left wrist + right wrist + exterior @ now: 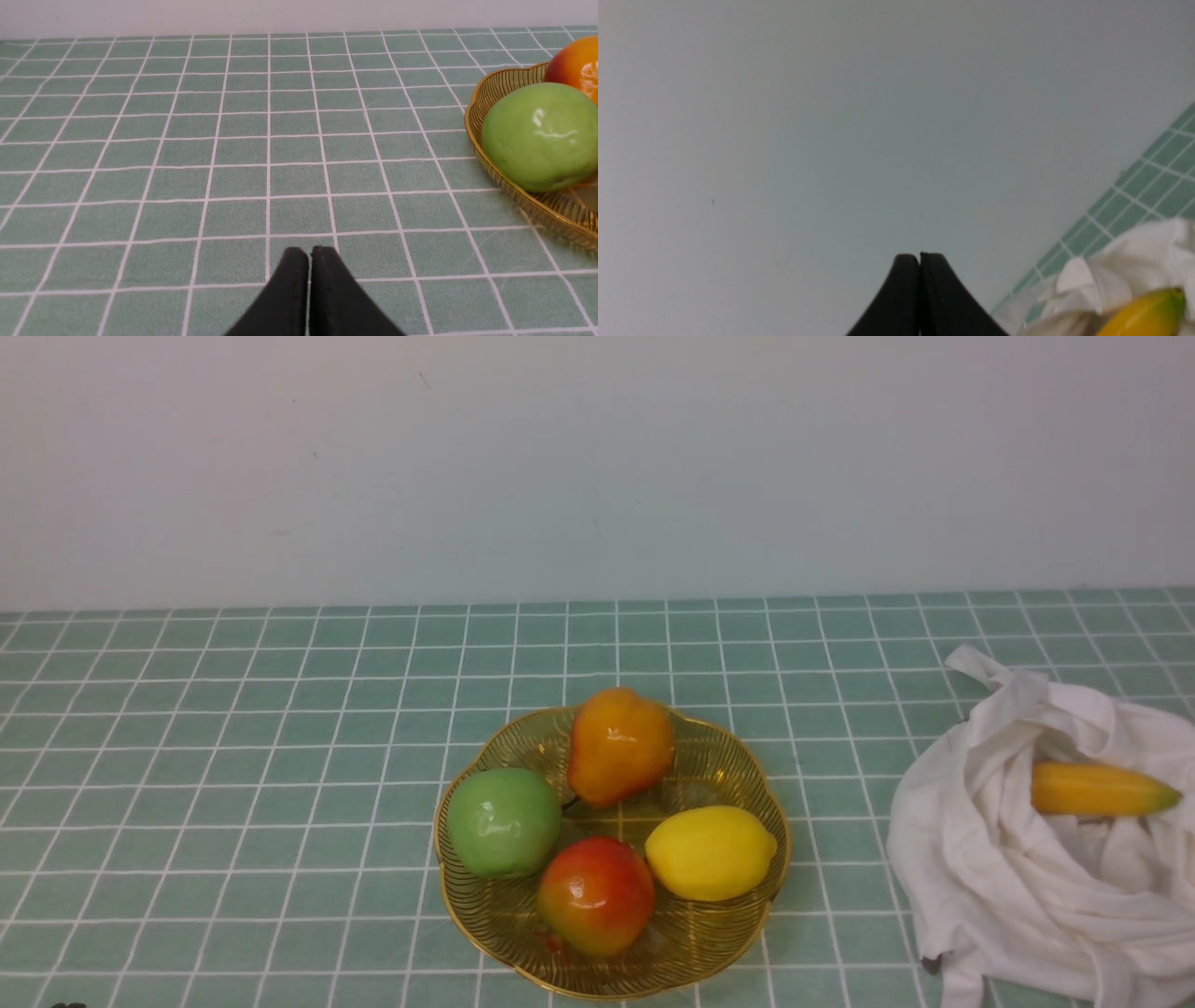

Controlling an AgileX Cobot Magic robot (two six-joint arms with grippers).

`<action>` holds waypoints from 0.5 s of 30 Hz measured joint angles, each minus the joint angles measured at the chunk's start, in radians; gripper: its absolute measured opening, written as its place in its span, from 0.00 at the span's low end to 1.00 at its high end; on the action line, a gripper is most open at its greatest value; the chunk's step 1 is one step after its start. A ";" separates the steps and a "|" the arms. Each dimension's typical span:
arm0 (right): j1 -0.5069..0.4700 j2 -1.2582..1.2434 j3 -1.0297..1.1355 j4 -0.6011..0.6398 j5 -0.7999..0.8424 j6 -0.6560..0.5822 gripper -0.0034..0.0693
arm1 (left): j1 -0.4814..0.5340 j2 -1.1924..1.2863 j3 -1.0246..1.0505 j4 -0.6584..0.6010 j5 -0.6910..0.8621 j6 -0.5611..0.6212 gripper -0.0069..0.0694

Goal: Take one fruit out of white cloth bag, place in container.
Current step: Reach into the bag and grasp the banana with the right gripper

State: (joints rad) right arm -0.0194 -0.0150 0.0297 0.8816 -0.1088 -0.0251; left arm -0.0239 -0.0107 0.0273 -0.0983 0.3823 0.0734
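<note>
One white cloth bag [971, 859], slumped at the robot's right, its mouth gaping; likely left so to expose the banana [1102, 790] lying in its folds. Gold wire bowl [780, 896] beside it, well apart, holding pear, green apple, mango, lemon; central placing probably suits either arm. Both sets of jaws clenched, nothing between them; presumably must part before any grasp. Surface: desk, green cloth, white grid. Room: plain pale wall behind.
</note>
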 joint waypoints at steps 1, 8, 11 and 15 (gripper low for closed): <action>0.000 0.000 0.000 0.005 -0.018 0.000 0.03 | 0.000 0.000 0.000 0.000 0.000 0.000 0.08; -0.001 0.113 -0.296 -0.156 0.270 -0.170 0.03 | 0.000 0.000 0.000 0.000 0.000 0.000 0.08; -0.001 0.280 -0.463 -0.245 0.483 -0.208 0.03 | 0.000 0.000 0.000 0.000 0.000 0.000 0.08; -0.001 0.530 -0.669 -0.400 0.771 -0.225 0.03 | 0.000 0.000 0.000 0.000 0.000 0.000 0.08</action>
State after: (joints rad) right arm -0.0205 0.5153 -0.6392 0.4820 0.6619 -0.2498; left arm -0.0239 -0.0107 0.0273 -0.0983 0.3823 0.0734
